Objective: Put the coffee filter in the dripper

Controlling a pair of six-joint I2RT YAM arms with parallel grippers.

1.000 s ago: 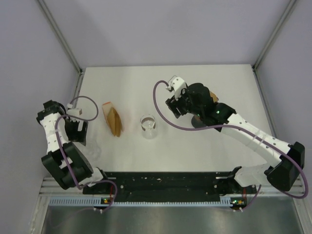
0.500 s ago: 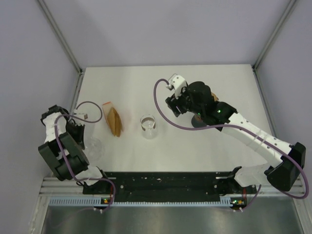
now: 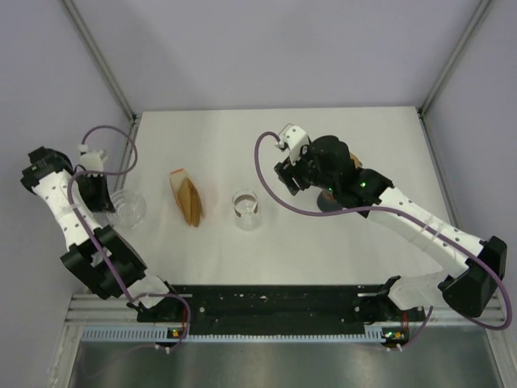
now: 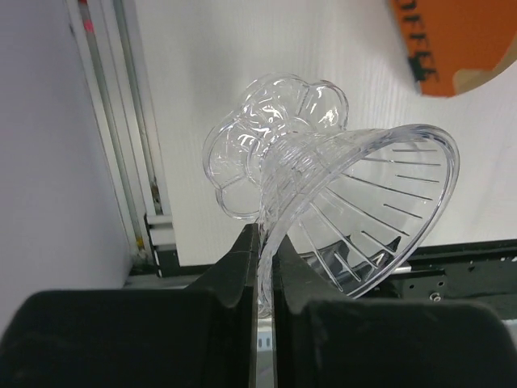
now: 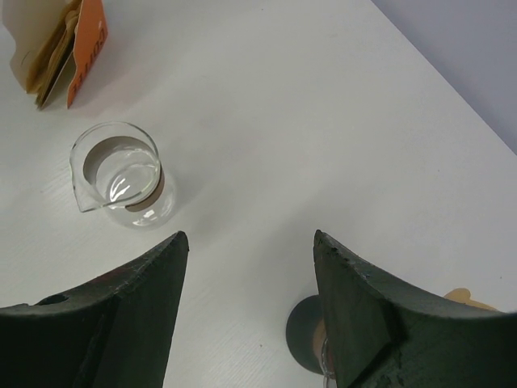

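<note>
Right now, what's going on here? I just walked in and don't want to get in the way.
The left gripper is shut on the wall of the clear plastic dripper, holding it tilted near the left edge of the table. The right gripper is open and empty, hovering beside the small glass beaker. The pack of paper coffee filters lies between dripper and beaker. No filter is in the dripper yet.
</note>
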